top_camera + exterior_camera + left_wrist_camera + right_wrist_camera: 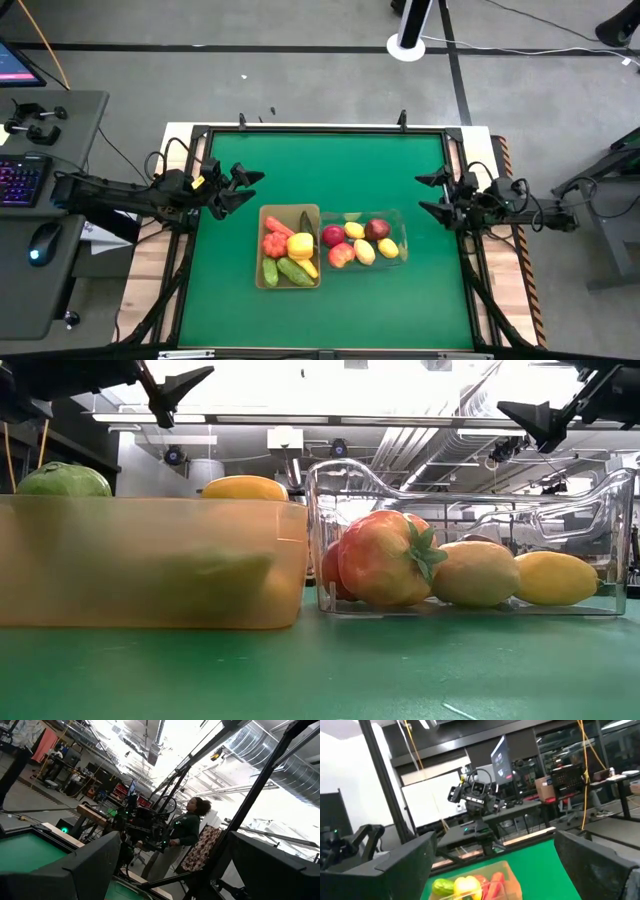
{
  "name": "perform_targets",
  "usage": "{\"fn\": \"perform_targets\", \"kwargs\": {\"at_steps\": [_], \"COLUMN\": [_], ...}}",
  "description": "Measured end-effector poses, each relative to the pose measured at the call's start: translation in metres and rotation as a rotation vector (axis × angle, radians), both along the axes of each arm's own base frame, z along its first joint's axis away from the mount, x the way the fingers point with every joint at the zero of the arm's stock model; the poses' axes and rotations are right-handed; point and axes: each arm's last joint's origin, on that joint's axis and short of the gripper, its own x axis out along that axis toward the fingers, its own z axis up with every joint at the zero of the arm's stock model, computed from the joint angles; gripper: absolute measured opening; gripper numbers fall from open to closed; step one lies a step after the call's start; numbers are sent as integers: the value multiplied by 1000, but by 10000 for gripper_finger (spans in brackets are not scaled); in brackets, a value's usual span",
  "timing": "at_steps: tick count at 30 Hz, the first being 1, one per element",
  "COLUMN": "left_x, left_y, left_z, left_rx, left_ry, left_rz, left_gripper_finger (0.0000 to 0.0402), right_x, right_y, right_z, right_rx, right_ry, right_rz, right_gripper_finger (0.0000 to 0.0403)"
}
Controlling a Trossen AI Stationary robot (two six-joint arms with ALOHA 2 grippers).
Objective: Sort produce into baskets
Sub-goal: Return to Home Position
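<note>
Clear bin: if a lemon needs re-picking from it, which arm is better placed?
Right, probably. The right gripper is open and nearest the clear bin; the left gripper, also open, would have to reach across the tan bin first.

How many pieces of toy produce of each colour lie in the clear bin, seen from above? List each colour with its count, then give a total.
In the clear bin, seen from above:
red pieces: 3
yellow pieces: 3
Total: 6
</note>
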Motion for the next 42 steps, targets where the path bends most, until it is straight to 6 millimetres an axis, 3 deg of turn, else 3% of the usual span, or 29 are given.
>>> {"fn": "perform_targets", "kwargs": {"at_steps": [11, 16, 25, 30, 37, 42], "left_x": [0, 0, -3, -6, -8, -10], "left_y": [0, 0, 0, -1, -2, 2], "left_z": [0, 0, 2, 5, 5, -29], "left_rx": [-1, -1, 15, 32, 172, 117], "left_ry": [0, -1, -17, -33, -39, 51], "left_rz": [0, 0, 5, -21, -13, -13], "left_gripper_finger": [356, 356, 356, 356, 356, 356], "right_x": [1, 10, 13, 14, 15, 15], "right_y": [0, 1, 0, 2, 4, 4], "right_z": [-2, -31, -40, -56, -58, -58], "right_rx": [-46, -48, -82, 186, 452, 474], "right_ry": [3, -19, 83, 224, 247, 247], "right_rz": [-1, 28, -8, 94, 198, 201], "right_gripper_finger": [397, 397, 397, 397, 397, 397]}}
